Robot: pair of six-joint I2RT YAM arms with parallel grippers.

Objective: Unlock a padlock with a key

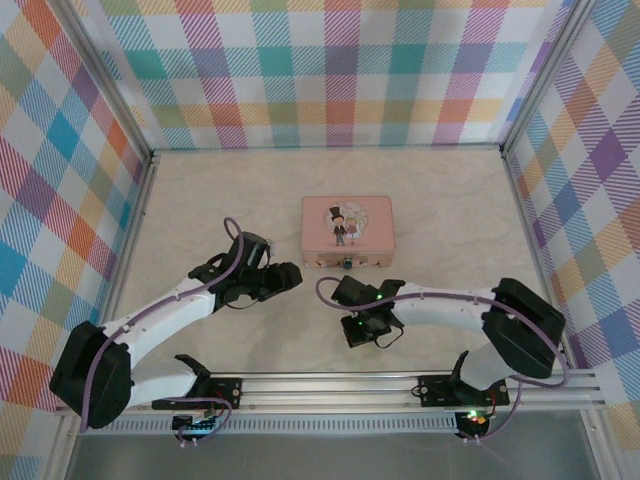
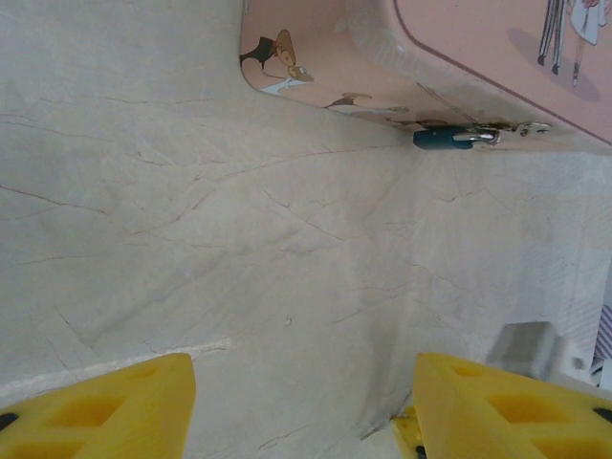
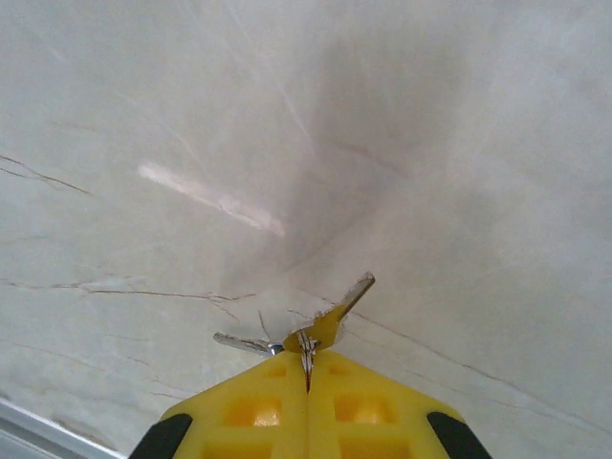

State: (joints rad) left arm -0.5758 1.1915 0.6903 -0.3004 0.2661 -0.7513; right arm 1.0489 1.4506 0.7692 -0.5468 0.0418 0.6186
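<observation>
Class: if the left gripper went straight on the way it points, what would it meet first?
Probably the bare table top, just in front of the pink rectangular tin; depth uncertain.

The key [image 3: 344, 301] is being pinched at the very tip of the right gripper [image 3: 307, 356], whose two yellow fingers [image 3: 253, 406] are being pressed flat together with only a thin seam showing between them. The key's thin silvery blade is being pointed up and to the right of the gripper tip, while a second slim silvery piece [image 3: 239, 341] is being shown jutting out just left of that tip. Beyond the gripper tip, the pale veined table [image 3: 143, 105] is being crossed by a bright streak of glare and a soft grey shadow.
</observation>
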